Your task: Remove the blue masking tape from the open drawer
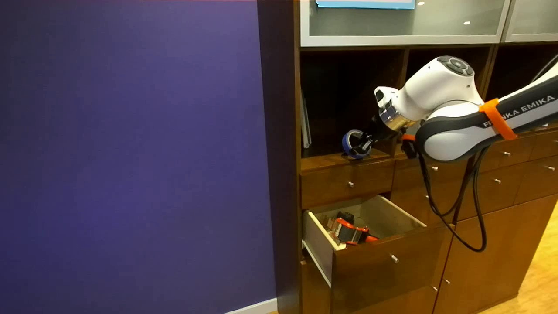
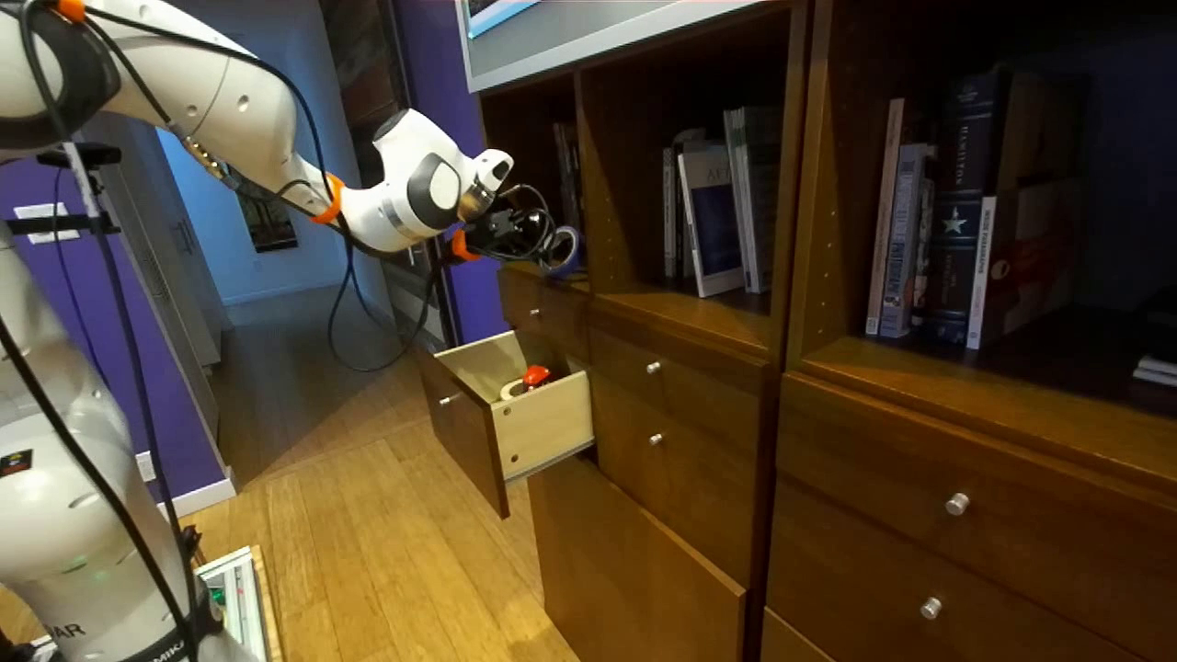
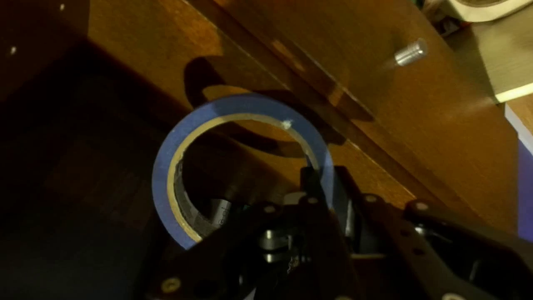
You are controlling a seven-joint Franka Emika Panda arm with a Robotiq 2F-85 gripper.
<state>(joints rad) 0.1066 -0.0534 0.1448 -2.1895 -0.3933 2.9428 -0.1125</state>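
Observation:
The blue masking tape [image 3: 166, 175], a ring with a pale inner core, stands on edge in my gripper [image 3: 325, 177]. One finger passes inside the ring and the other lies outside, shut on its wall. In both exterior views the blue masking tape [image 1: 347, 145] [image 2: 574, 252] is at the front of a dark shelf bay, well above the pulled-out drawer [image 1: 403, 212] [image 2: 542, 423]. Its shadow falls on the wood just behind it in the wrist view; whether it touches the shelf I cannot tell. The inner fingertip is partly hidden by the ring.
Orange and dark clutter [image 1: 348, 231] fills part of the drawer, with a pale roll [image 3: 479, 10] among it. Below the shelf board [image 1: 324, 162] is a flush drawer front with a metal knob [image 1: 351, 184]. Thin books [image 1: 305, 122] stand at the bay's side.

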